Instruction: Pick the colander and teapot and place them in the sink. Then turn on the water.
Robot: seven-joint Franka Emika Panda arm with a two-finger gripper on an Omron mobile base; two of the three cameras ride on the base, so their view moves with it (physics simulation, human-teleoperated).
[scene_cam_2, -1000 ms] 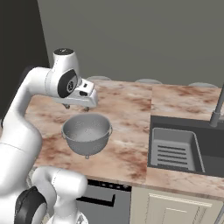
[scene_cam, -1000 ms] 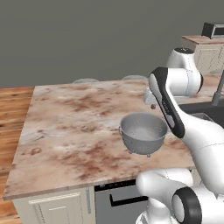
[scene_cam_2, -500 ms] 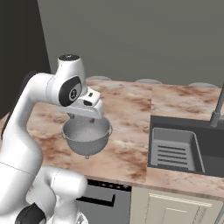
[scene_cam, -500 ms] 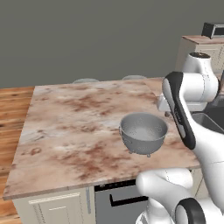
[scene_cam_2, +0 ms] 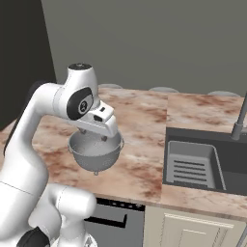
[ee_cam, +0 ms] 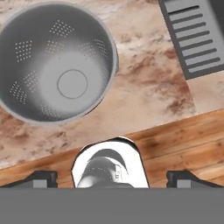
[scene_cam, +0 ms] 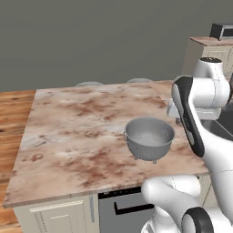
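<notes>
Swinging in over the colander (ee_cam: 57, 63), our gripper (ee_cam: 111, 177) has dropped closer, jaws spread wide and empty; the bowl sits on the counter (scene_cam: 77, 132), not yet grabbed for the sink (scene_cam_2: 231, 159).

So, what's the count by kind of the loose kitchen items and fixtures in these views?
Colander: 1, on the marble counter
Grey ribbed tray: 1, in the sink
Sink: 1
Tap: 1
Total: 4
</notes>
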